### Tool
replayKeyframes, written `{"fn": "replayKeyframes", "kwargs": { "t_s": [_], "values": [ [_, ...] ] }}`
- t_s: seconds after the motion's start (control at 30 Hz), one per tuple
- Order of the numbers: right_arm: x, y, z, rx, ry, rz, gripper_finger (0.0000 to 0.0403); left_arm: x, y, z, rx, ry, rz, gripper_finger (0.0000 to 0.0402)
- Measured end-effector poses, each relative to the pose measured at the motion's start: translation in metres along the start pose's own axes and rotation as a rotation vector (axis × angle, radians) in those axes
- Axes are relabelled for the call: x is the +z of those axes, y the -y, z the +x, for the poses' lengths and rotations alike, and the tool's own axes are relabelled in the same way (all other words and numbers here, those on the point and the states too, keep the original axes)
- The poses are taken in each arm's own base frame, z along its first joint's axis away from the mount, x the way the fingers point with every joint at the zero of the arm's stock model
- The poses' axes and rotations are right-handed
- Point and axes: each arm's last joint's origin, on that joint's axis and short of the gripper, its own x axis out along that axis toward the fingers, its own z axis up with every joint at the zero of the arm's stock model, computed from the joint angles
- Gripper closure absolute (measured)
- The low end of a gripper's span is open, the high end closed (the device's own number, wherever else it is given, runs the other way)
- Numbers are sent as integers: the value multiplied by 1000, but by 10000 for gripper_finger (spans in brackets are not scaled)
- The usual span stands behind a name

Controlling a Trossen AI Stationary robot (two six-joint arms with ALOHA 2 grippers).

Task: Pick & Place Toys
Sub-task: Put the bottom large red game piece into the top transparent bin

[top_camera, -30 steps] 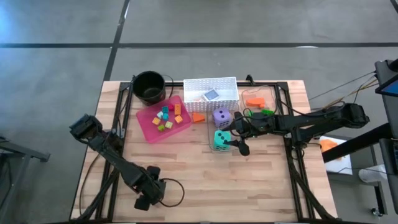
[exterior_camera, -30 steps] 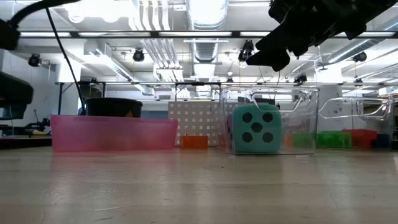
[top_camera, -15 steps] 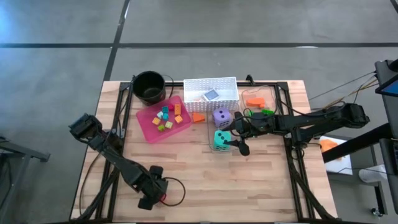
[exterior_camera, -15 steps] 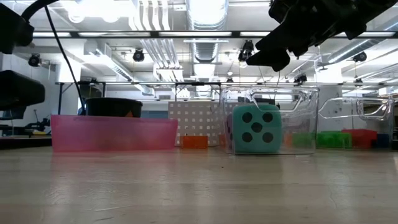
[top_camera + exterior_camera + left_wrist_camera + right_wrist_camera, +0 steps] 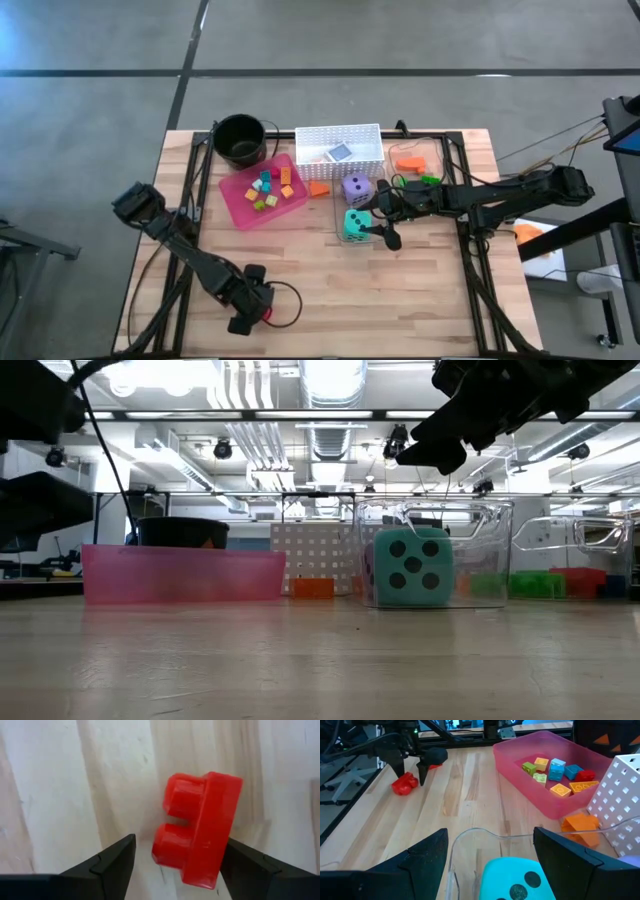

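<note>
A red brick (image 5: 197, 827) lies on the wood near the table's front left. My left gripper (image 5: 178, 845) points down over it, open, one finger on each side; it also shows in the high view (image 5: 252, 312). My right gripper (image 5: 385, 225) hangs open above a clear bin (image 5: 485, 832) that holds a teal die (image 5: 356, 224) and a purple die (image 5: 356, 188). Several small bricks (image 5: 268, 188) lie in the pink tray (image 5: 235, 205). An orange brick (image 5: 318, 187) rests on the table beside the tray. My left gripper has one finger (image 5: 250, 870) right beside the red brick's flat side (image 5: 222, 845); I cannot tell whether they touch. The other finger stands clear of the brick. The brick lies on the table.
A black pot (image 5: 240, 138) and a white perforated basket (image 5: 338, 143) with cards stand along the far edge. A second clear bin (image 5: 415, 165) at the far right holds orange and green bricks. Bare wood stretches across the front middle and right.
My left gripper has tipped more steeply downward over the red brick; its dark bulk fills more of the low view's left edge. The brick has shifted a little to the right.
</note>
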Motion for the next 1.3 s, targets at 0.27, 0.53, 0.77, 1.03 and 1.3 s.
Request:
{"fn": "replayKeyframes", "kwargs": {
  "t_s": [0.27, 0.53, 0.77, 1.03, 1.3],
  "values": [
    [0, 0, 0, 0, 0, 0, 110, 6, -9, 0, 8, 9, -34, 198],
    [0, 0, 0, 0, 0, 0, 110, 16, -27, -1, 24, 22, -138, 233],
    [0, 0, 0, -1, 0, -11, 110, 40, -54, -8, 162, 162, -209, 235],
    [-2, -5, 9, 21, 15, -132, 110, 82, -83, -35, 482, 411, -107, 237],
    [-6, -4, 22, -70, 28, -173, 110, 118, -118, -59, 657, 664, -132, 237]
  ]
}}
